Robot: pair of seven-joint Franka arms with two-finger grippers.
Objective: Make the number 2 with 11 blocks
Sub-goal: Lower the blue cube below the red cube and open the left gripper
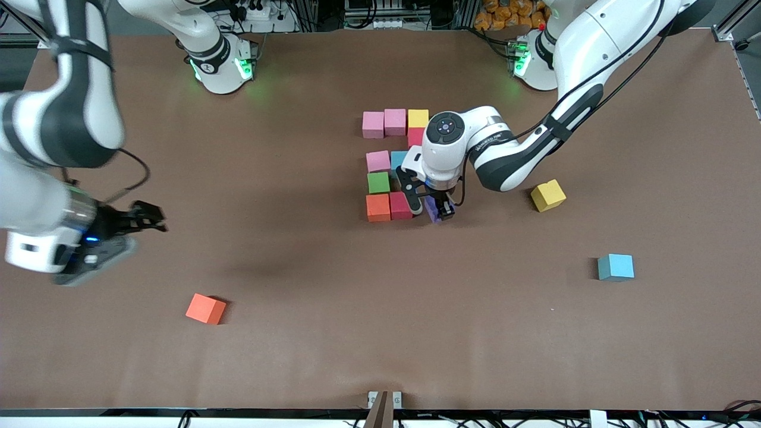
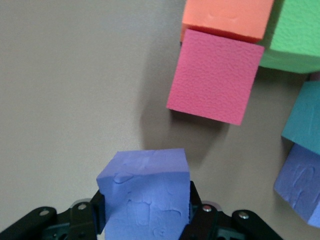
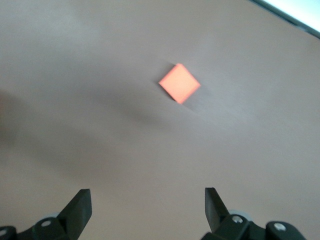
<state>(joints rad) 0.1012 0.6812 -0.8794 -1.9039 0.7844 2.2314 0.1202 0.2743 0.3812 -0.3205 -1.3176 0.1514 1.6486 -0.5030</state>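
Observation:
Several blocks stand together mid-table: two pink (image 1: 383, 123) and a yellow (image 1: 418, 118) in the farthest row, a red (image 1: 415, 137), then pink (image 1: 377, 160) and light blue (image 1: 398, 159), green (image 1: 378, 182), orange (image 1: 378, 207) and red (image 1: 400, 205) nearest. My left gripper (image 1: 436, 212) is shut on a purple block (image 2: 145, 195), low beside that red cube (image 2: 215, 82) with a gap between them. A second purple cube (image 2: 300, 182) shows in the left wrist view. My right gripper (image 3: 147, 205) moves open over bare table at the right arm's end.
Loose cubes lie apart: an orange one (image 1: 206, 309) nearer the camera toward the right arm's end, also in the right wrist view (image 3: 180, 83); a yellow one (image 1: 548, 195) and a light blue one (image 1: 616, 267) toward the left arm's end.

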